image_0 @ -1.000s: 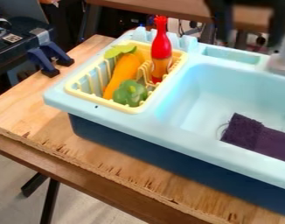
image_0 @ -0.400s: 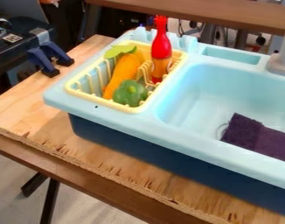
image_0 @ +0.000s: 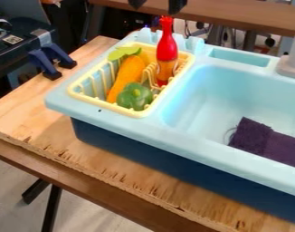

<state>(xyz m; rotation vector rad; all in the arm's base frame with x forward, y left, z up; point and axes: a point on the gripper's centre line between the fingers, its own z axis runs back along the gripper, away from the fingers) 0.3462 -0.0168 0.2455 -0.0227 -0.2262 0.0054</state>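
A black claw [image_0: 156, 4] hangs at the top edge, open, its two fingers apart with nothing between them. Just below is a tall red-and-orange toy bottle [image_0: 167, 50], upright in the right side of a yellow basket [image_0: 89, 100]. An orange carrot [image_0: 128, 73] with a flat green top leans beside a green pepper [image_0: 135, 96] in the same basket. The basket sits at the left end of a pale blue toy sink [image_0: 189, 131] with a dark blue base; a purple cloth [image_0: 259, 138] lies in its basin [image_0: 201, 93], and a grey faucet [image_0: 290, 68] stands at its right rear. The surface [image_0: 29, 115] is light plywood with a rough, chipped front edge. On the left are dark blue clamps [image_0: 50, 59] and a black case [image_0: 11, 50]. Behind runs a brown wooden tabletop [image_0: 240, 17]. Below, black legs [image_0: 51, 208] stand on a pale floor [image_0: 89, 215].
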